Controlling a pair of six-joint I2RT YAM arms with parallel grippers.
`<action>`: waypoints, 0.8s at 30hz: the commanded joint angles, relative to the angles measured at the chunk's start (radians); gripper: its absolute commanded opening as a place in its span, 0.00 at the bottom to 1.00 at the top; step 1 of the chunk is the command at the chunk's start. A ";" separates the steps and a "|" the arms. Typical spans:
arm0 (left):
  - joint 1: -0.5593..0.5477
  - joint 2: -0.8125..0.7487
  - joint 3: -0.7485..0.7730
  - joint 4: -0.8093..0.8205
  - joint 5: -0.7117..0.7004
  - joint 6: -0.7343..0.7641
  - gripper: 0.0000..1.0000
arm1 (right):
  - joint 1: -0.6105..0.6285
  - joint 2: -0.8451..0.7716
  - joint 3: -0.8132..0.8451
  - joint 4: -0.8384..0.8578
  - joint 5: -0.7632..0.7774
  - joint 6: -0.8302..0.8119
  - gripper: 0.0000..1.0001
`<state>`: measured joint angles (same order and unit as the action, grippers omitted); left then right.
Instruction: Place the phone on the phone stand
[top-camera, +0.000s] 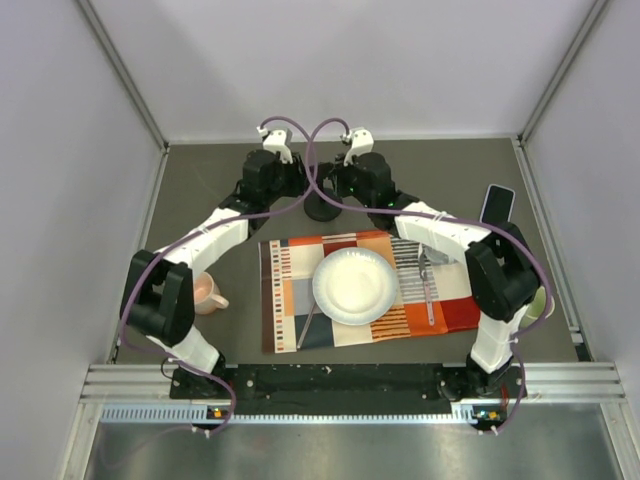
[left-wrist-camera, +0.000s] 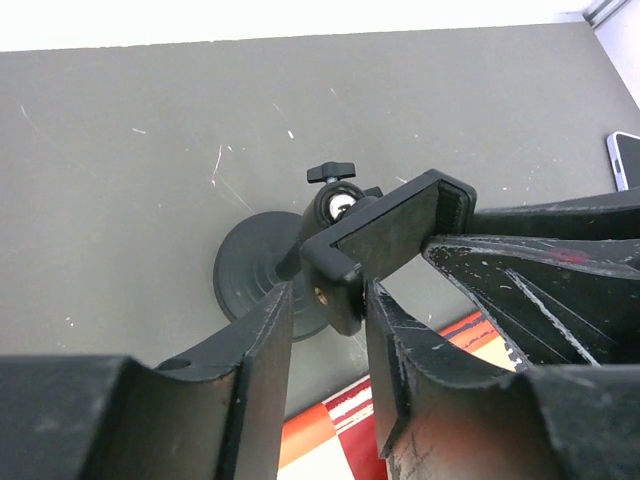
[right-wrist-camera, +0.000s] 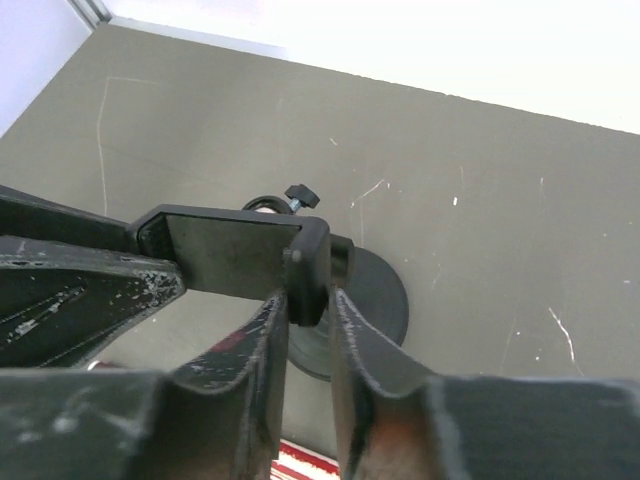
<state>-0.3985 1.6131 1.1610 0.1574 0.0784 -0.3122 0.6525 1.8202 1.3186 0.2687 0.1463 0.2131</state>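
Observation:
The black phone stand (top-camera: 322, 209) stands at the back middle of the table. Its disc base (left-wrist-camera: 250, 275) and its cradle (left-wrist-camera: 390, 235) show in the left wrist view. My left gripper (left-wrist-camera: 330, 300) is closing on the cradle's near end. My right gripper (right-wrist-camera: 308, 298) is shut on the cradle's other end (right-wrist-camera: 305, 262), above the base (right-wrist-camera: 375, 300). In the top view the left gripper (top-camera: 303, 192) and the right gripper (top-camera: 338, 192) meet over the stand. The phone (top-camera: 497, 204) lies flat at the far right, apart from both grippers. Its corner shows in the left wrist view (left-wrist-camera: 626, 160).
A striped orange placemat (top-camera: 290, 300) lies in front of the stand and carries a white plate (top-camera: 353, 285), a fork (top-camera: 428, 285) and a knife (top-camera: 306, 325). A pink mug (top-camera: 207, 292) stands at the left. A pale green cup (top-camera: 541, 303) is partly hidden behind the right arm.

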 joint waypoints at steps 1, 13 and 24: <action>-0.014 -0.022 -0.009 0.047 -0.069 0.027 0.38 | 0.006 0.021 0.068 0.018 0.038 -0.026 0.08; -0.031 0.001 0.043 -0.068 -0.322 0.045 0.00 | 0.002 0.001 0.045 0.017 0.111 -0.021 0.00; -0.033 -0.028 0.032 -0.119 -0.459 0.064 0.00 | -0.033 -0.025 -0.005 0.012 0.240 0.025 0.00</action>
<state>-0.4713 1.6131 1.1767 0.1314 -0.1799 -0.2977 0.6640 1.8351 1.3346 0.2661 0.2203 0.2222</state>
